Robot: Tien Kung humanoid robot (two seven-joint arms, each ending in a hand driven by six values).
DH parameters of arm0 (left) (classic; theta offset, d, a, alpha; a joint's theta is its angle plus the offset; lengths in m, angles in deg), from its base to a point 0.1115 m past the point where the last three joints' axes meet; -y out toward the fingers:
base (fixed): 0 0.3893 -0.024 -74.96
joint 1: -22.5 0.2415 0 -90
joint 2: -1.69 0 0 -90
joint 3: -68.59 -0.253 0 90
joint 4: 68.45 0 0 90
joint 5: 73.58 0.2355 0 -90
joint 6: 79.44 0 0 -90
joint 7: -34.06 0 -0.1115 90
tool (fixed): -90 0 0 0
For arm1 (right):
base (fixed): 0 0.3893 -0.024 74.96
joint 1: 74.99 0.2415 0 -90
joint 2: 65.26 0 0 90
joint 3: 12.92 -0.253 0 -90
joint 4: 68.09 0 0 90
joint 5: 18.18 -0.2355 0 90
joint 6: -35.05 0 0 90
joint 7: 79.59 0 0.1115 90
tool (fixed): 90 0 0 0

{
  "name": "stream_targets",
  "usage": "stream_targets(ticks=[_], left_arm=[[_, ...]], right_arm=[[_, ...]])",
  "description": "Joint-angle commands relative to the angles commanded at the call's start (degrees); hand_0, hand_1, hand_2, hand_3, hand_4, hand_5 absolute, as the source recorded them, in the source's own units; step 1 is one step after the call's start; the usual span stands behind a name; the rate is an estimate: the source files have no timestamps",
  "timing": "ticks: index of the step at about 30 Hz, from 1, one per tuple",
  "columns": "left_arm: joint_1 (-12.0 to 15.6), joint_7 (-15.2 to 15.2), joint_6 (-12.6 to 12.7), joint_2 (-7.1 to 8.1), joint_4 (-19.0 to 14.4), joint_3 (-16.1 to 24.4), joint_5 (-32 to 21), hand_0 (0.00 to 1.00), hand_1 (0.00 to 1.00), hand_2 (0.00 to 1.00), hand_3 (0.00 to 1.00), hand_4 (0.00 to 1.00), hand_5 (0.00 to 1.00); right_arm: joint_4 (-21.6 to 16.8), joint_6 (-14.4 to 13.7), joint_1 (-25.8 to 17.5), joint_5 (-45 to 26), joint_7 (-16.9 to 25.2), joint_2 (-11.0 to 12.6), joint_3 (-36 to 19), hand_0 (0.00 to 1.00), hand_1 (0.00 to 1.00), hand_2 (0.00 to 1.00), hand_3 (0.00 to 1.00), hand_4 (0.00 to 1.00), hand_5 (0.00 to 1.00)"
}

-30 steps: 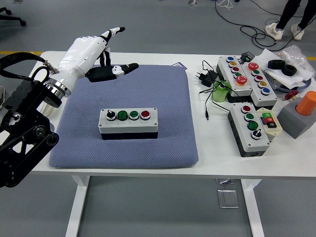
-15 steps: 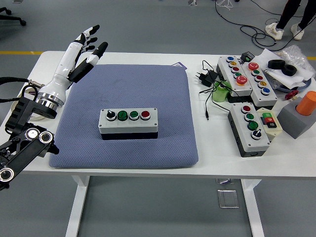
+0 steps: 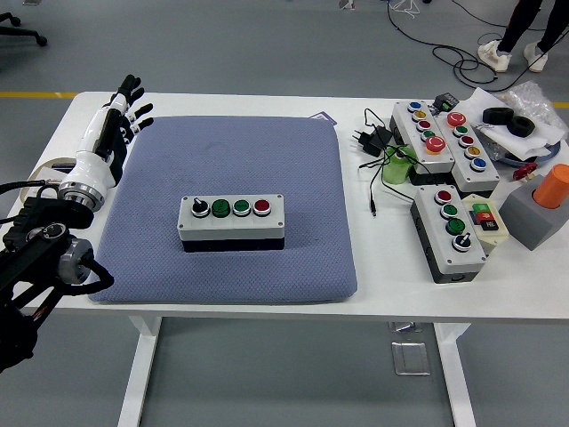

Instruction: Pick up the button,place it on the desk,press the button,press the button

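Left hand [image 3: 114,120] withdrawn leftward | fingers [image 3: 132,89] seemingly spread, well apart from button box [image 3: 231,221]

Robotics lab or test workshop. White table [image 3: 267,298] on bare grey floor; blue-grey pad [image 3: 293,178] at centre; industrial push-button control boxes [image 3: 449,231] clustered at right of frame with loose cables [image 3: 378,147]; more cables [image 3: 462,62] trailing on floor, upper right; yellow floor marking line [image 3: 36,93], upper left.

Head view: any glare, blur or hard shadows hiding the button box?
Head view: even, soft light; no glare on the button box, only a thin dark shadow under its front edge on the blue mat. The left hand at the mat's far-left corner looks sharp, no obvious motion blur.
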Motion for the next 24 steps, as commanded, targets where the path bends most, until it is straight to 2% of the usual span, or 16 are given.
stream_targets(ticks=[24], left_arm=[[0.4, -0.4, 0.4, -0.32, 0.4, -1.3, 0.0, 0.863, 0.922, 0.985, 0.948, 0.706, 0.998]], right_arm=[[0.0, -0.1, -0.5, -0.5, 0.1, 0.1, 0.8, 0.627, 0.477, 0.539, 0.582, 0.279, 0.022]])
